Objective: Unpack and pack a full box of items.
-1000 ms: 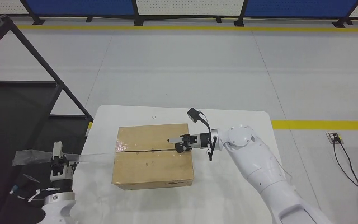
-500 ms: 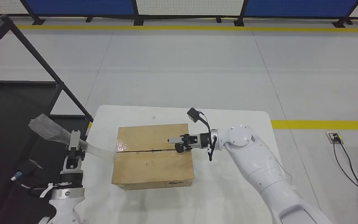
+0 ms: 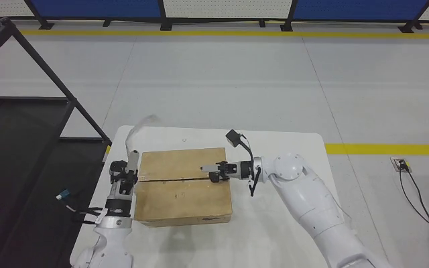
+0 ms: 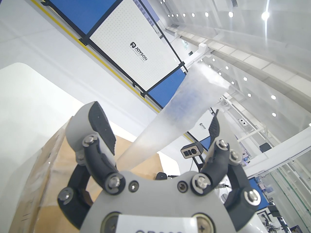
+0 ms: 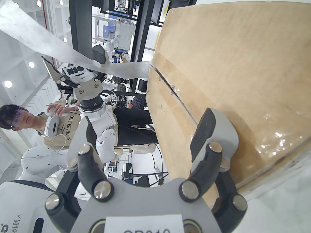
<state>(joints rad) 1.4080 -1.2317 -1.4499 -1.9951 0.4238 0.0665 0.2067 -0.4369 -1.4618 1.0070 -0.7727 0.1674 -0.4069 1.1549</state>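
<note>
My left gripper (image 3: 125, 163) sits at the left edge of the cardboard box (image 3: 184, 194), jaws spread. A tape strip (image 4: 184, 103) rises between them, its upper end blurred; I cannot tell whether it touches a pad. The box rests mid-worktop (image 3: 281, 221), flaps closed, contents hidden. My right gripper (image 3: 210, 171) lies over the right end of the seam (image 3: 175, 179), jaws spread.

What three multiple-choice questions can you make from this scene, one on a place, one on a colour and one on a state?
1. Where is the right gripper? A on the floor; B over the box, by its seam; C off the table's edge.
2. What colour is the box? A blue; B green; C brown.
3. How are the flaps? A shut; B wide open; C torn off.
Answers: 1 B, its fingers lie over the box top at the seam; 2 C, plain brown cardboard; 3 A, both lie flat and meet at the seam.
</note>
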